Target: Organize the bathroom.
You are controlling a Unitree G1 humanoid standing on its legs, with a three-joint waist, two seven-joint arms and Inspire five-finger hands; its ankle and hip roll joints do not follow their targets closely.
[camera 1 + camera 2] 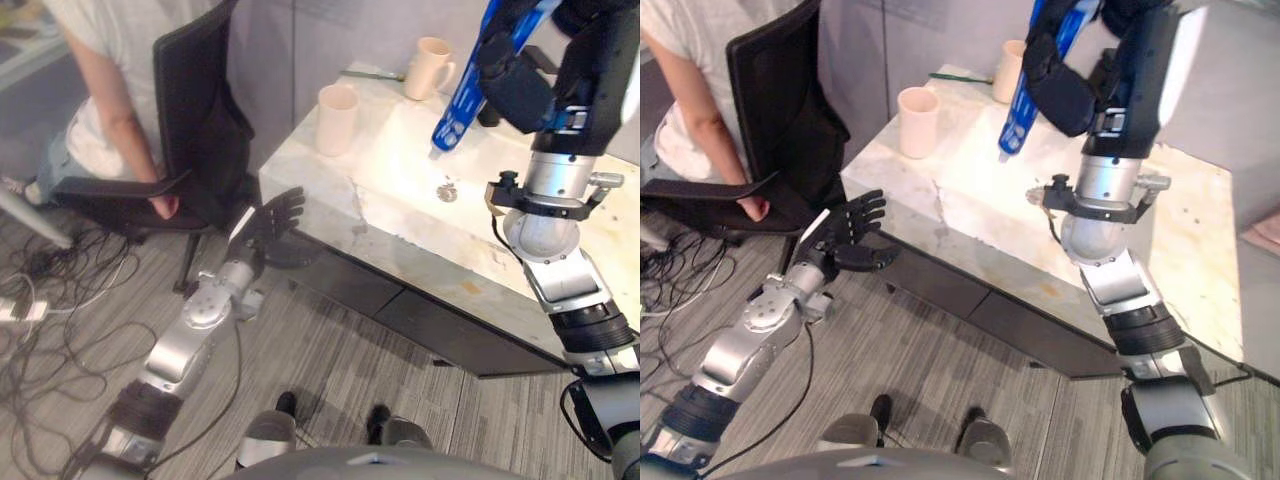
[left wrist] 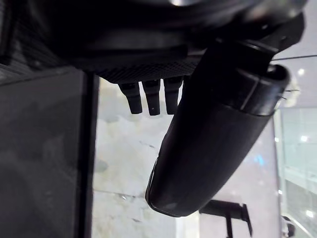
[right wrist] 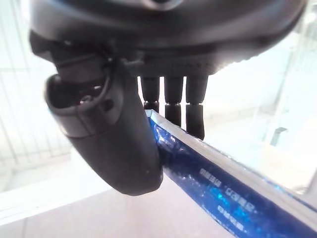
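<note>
Blue soft plastic toothpaste tube [image 1: 462,88] is being pinched by right hand [image 1: 512,75] above marble counter [image 1: 400,215]; likely light, squashy, better gripped mid-body. Left hand [image 1: 272,215] is being held open off the counter's left corner.

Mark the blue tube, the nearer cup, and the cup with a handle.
blue tube [image 1: 462,90]: left eye view, its middle.
nearer cup [image 1: 336,120]: left eye view, its side wall.
cup with a handle [image 1: 428,66]: left eye view, its body.

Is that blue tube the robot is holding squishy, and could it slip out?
The blue tube looks soft and probably bends where the right robot hand pinches it. Its shiny skin may be slippery. Hanging cap-down over the counter, it seems light.
</note>
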